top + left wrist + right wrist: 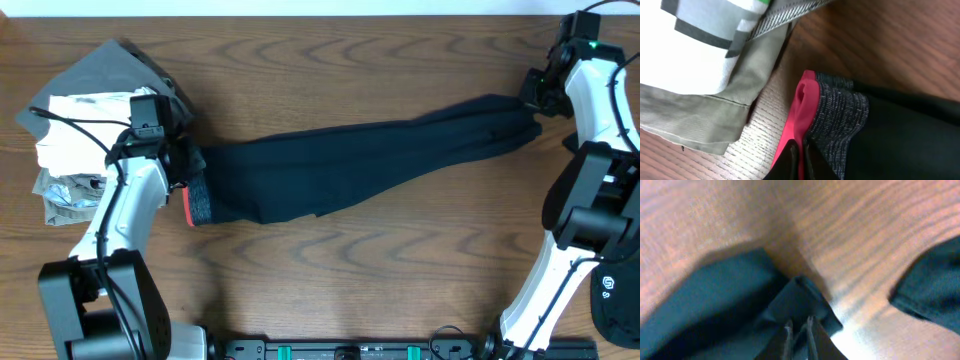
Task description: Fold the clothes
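Observation:
Long black trousers (360,165) lie stretched across the table from left to right. Their grey waistband (840,115), edged coral red (802,107), is at the left end. My left gripper (802,150) is shut on that coral edge, and from overhead it sits at the waistband's upper corner (185,175). My right gripper (530,105) is at the leg ends on the far right. In the right wrist view its fingers (799,325) stand a little apart around a fold of dark cloth (797,297).
A pile of other garments (90,130), grey, white and patterned, lies at the far left next to the waistband. Its khaki cloth (705,120) lies close to the left gripper. Another part of dark cloth (932,290) lies to the right of the right gripper.

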`<state>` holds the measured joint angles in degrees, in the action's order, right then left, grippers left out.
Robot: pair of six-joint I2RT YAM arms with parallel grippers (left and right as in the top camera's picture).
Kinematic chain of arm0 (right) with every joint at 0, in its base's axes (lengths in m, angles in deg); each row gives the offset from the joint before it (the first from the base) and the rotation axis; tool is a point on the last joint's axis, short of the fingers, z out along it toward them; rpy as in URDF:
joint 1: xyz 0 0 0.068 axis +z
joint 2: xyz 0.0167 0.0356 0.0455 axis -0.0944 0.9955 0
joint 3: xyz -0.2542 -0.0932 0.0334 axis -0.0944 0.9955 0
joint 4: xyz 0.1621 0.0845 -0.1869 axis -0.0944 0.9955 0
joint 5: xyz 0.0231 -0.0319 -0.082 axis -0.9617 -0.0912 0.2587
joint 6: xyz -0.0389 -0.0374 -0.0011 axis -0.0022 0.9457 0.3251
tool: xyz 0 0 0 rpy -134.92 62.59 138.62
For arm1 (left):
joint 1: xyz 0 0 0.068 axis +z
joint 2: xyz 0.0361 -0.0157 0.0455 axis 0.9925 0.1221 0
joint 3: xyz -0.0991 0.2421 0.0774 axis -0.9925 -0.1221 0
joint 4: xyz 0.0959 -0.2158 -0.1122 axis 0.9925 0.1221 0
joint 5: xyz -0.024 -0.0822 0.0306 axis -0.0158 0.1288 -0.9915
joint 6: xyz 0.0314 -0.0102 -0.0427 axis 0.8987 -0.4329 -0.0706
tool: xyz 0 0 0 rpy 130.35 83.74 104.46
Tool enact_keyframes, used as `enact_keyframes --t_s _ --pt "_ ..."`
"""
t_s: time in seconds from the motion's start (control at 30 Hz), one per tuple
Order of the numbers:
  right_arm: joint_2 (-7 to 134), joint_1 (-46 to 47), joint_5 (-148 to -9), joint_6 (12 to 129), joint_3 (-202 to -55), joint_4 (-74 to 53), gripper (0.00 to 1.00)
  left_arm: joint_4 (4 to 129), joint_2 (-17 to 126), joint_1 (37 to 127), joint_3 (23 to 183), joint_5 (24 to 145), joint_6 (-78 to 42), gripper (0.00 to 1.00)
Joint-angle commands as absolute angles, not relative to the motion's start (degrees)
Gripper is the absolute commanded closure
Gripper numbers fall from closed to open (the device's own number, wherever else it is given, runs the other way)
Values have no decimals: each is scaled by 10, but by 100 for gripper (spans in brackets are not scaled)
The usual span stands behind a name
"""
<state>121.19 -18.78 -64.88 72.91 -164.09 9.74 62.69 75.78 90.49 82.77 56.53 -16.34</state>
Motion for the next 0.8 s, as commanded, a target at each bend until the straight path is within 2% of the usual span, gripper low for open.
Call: enact_keyframes --t_s 0.0,0.1,0.17,0.23,0.47,0.6,0.67,0.77 --pt "1221 -181 -665 725 -1651 69 75 626 773 910 826 544 -166 87" --pt "1223 -181 -667 724 -1651 51 71 626 774 910 826 544 -166 75" --pt "1222 -181 -667 725 -1652 52 64 626 774 910 826 544 -166 73" --pt "1222 -182 -667 725 -1652 63 61 626 773 910 826 544 -166 71" --pt "1222 -183 -667 769 -1652 123 57 625 745 910 832 544 -140 70" --pt "1222 -189 -669 777 -1652 148 50 626 710 910 839 532 -129 67" --pt "1222 -191 -681 777 -1652 156 49 627 693 909 839 535 -130 67" --pt "1222 -192 -694 779 -1652 171 50 639 671 902 839 565 -129 74"
